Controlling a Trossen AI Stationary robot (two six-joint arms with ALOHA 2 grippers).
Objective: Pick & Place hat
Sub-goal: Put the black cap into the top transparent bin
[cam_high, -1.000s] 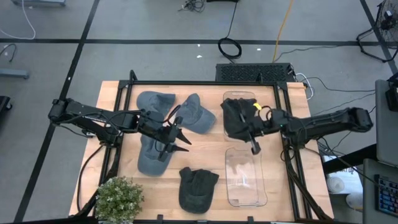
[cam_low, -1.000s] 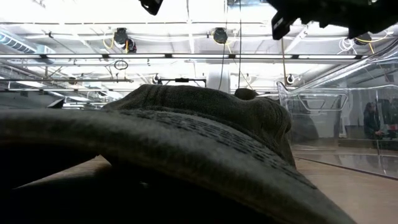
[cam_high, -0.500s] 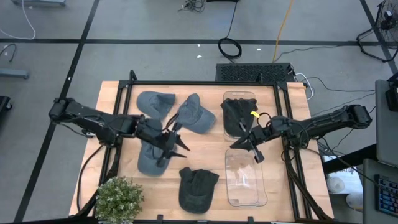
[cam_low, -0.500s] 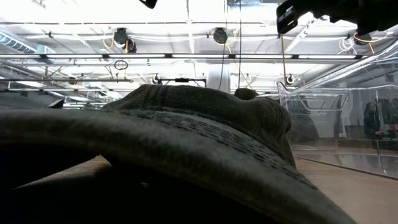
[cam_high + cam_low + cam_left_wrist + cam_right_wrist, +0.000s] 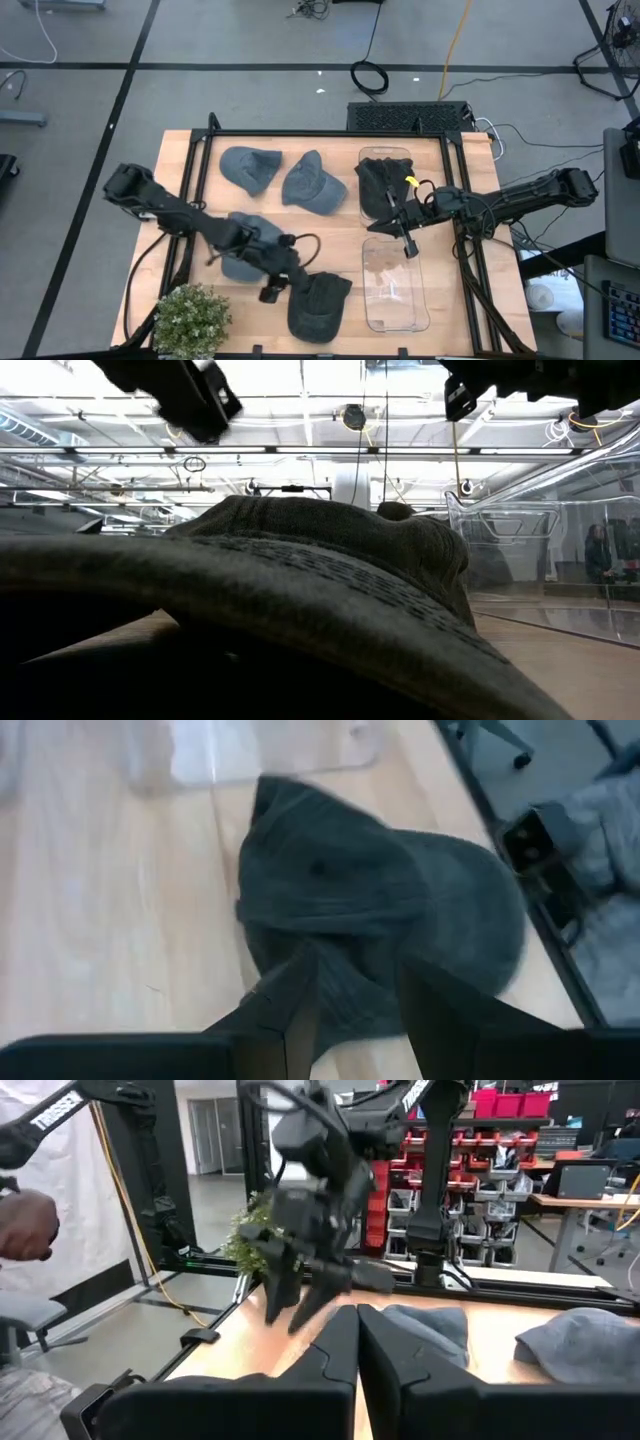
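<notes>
The left gripper's (image 5: 272,290) two dark fingers (image 5: 290,1010) stand spread apart with nothing between them, poised over the dark hat (image 5: 317,300) that lies flat on the wooden table (image 5: 460,300) at its front edge, just beside the potted plant (image 5: 188,318); in the left wrist view the crown of this hat fills the space beyond the fingertips, so the grasp looks imminent but is not yet made; the right gripper (image 5: 402,240) hangs between the two clear bins with its fingers (image 5: 340,1342) pressed together and empty. One dark hat (image 5: 378,188) already sits in the far clear bin (image 5: 385,154), which I take as one placement done; the near clear bin (image 5: 395,285) holds nothing that I can see. Three grey hats remain loose on the table: two (image 5: 248,166) (image 5: 312,184) side by side toward the far edge and one (image 5: 243,255) partly under the left arm. By my reckoning the task is early, with one hat binned, the front dark hat about to be picked, and three more left; the low view is mostly blocked by a hat brim and adds little.
</notes>
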